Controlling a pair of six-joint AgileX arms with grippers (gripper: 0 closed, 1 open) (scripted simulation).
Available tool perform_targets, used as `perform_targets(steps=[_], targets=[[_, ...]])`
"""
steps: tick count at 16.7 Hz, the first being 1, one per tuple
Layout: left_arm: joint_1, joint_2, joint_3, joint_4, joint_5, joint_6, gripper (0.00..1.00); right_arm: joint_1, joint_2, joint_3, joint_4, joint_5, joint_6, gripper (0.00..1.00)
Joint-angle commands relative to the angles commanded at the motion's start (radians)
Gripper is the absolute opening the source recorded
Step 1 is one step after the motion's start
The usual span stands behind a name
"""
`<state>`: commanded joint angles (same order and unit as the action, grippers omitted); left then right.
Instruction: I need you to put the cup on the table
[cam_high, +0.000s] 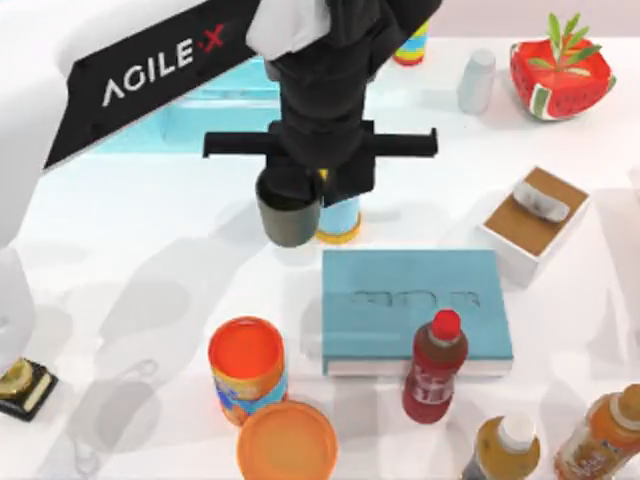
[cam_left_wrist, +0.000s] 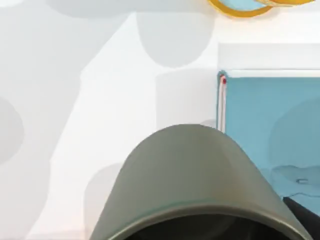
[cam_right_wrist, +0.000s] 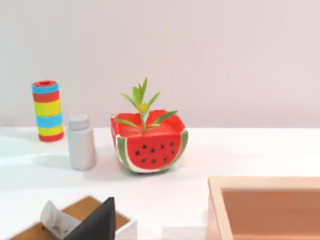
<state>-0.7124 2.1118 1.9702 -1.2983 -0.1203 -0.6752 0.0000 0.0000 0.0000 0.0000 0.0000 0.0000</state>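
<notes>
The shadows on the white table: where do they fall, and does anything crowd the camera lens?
Top view: soft grey shadows spread over the table below the left gripper, which holds the cup. Left wrist view: the cup looms very close to the lens, with rounded shadows on the table beyond it. Right wrist view: evenly lit, faint shadows beside the white bottle and watermelon planter.

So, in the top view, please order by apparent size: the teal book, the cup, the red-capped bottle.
1. teal book, clearly largest.
2. red-capped bottle.
3. cup, partly hidden under the left gripper, so bottle versus cup is unsure.
</notes>
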Motion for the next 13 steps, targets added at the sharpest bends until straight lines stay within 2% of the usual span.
perform_targets(steps=[3, 6, 9, 13], targets=[[0.11, -0.157, -0.252, 0.064, 0.02, 0.106, 0.0, 0.0, 0.0, 0.0, 0.0, 0.0, 0.0, 1.0], [0.202, -0.281, -0.421, 0.111, 0.035, 0.195, 0.0, 0.0, 0.0, 0.0, 0.0, 0.0, 0.0, 1.0], [0.25, -0.342, -0.497, 0.132, 0.042, 0.243, 0.0, 0.0, 0.0, 0.0, 0.0, 0.0, 0.0, 1.0], [0.248, -0.34, -0.499, 0.13, 0.04, 0.246, 0.0, 0.0, 0.0, 0.0, 0.0, 0.0, 0.0, 1.0]])
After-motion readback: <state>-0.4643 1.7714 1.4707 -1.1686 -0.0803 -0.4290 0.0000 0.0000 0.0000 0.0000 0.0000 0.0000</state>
